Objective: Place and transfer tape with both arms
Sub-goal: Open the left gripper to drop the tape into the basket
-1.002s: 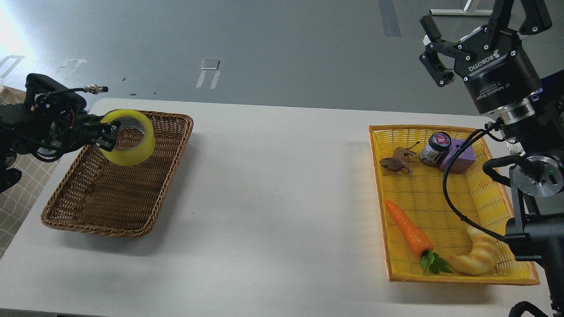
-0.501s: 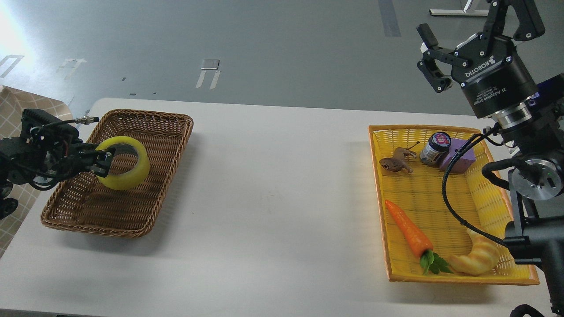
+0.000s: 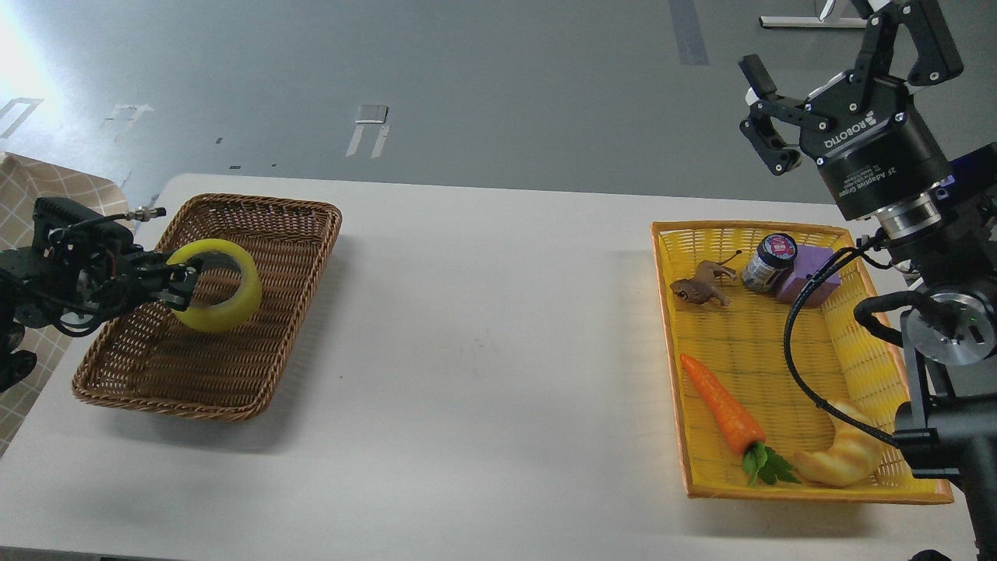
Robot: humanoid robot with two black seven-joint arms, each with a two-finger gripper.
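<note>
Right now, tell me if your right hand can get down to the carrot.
Probably yes: the right hand hangs open and empty above the yellow basket, and the carrot lies uncovered near its front.

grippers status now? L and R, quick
Left gripper: jaws closed on the tape, over the brown wicker basket.
Right gripper: jaws open, holding nothing, raised above the yellow basket.

head view | high, facing forward and down | table (image 3: pixel 483 327) fills frame (floor beyond) | single view
</note>
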